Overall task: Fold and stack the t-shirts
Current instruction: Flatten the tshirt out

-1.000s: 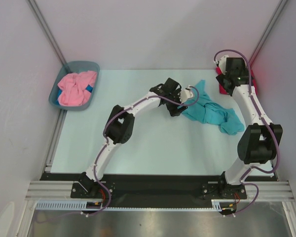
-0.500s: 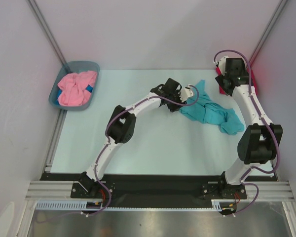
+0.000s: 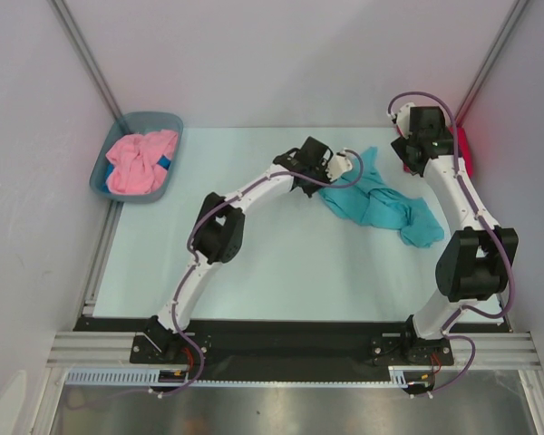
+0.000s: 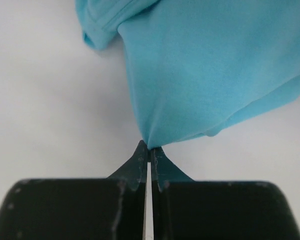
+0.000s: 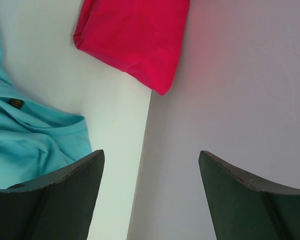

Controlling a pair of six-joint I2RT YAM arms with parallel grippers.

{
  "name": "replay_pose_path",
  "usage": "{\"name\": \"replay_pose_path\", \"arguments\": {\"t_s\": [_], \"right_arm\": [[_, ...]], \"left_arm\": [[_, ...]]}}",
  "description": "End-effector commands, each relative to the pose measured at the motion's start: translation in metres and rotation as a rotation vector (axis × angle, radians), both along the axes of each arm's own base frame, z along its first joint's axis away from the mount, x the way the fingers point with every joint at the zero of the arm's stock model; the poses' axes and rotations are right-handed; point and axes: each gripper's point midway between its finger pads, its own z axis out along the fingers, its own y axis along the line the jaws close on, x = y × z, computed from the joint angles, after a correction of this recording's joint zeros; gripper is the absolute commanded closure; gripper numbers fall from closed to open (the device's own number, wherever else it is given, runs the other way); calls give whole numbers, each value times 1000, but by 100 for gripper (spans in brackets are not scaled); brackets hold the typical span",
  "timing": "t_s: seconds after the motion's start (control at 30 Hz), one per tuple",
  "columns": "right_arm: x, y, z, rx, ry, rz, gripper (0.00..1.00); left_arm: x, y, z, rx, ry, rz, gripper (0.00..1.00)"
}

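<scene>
The turquoise t-shirt (image 3: 381, 201) lies crumpled right of the table's middle. My left gripper (image 3: 334, 184) is shut on a pinch of its left edge. In the left wrist view the cloth (image 4: 205, 75) fans out from the closed gripper tips (image 4: 149, 150) over the table. My right gripper (image 3: 415, 156) stands open at the back right with nothing between its fingers. The crimson t-shirt (image 5: 135, 35), folded, lies just ahead of the right gripper (image 5: 150, 165) against the right wall, with only a sliver of crimson (image 3: 463, 149) showing from above. The pink t-shirt (image 3: 140, 161) sits bunched in the tub.
The grey-blue tub (image 3: 154, 118) stands at the back left corner beside the left wall. The right wall (image 5: 240, 75) meets the table directly under my right gripper. Part of the turquoise shirt (image 5: 30, 140) lies left of the right fingers.
My left gripper has closed on the turquoise shirt's edge and drawn it a little to the left. The right arm has shifted slightly left.
</scene>
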Motion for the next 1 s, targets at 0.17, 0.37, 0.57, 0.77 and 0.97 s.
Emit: {"name": "replay_pose_path", "arguments": {"t_s": [0.17,0.37,0.57,0.77,0.97], "right_arm": [[13,5,34,20,-103,11,18],[20,21,29,36,-98,36,18],[23,49,18,23,-56,99,17],[28,58,17,13,-55,123,16],[26,66,-1,55,-8,135,16]], "left_arm": [[32,164,168,148,-219,321,100],[20,228,224,244,-289,413,100],[0,207,207,248,-223,344,77],[-2,201,210,273,-244,330,3],[1,202,213,282,-260,334,4]]}}
